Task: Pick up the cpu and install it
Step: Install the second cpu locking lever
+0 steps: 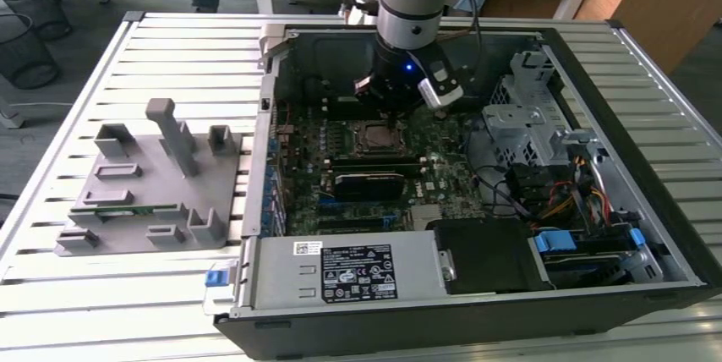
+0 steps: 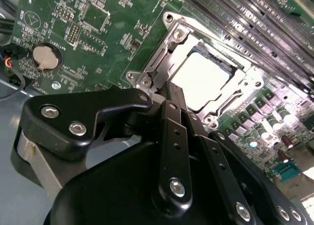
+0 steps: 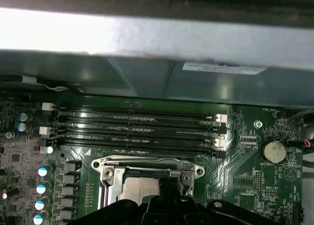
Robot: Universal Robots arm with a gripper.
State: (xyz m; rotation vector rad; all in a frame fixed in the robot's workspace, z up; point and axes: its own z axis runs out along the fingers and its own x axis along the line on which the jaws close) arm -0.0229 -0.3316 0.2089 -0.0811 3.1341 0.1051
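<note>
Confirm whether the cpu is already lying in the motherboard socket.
Yes, in the second wrist view the cpu lies flat inside the socket's metal frame, just beyond the gripper.

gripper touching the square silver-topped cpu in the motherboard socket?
Cannot tell. In the second wrist view the black gripper overlaps the near edge of the silver-topped cpu seated in its metal socket frame; neither contact nor gap shows plainly.

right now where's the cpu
The cpu sits in the motherboard socket just beyond the gripper in both wrist views, beside the memory slots.
</note>
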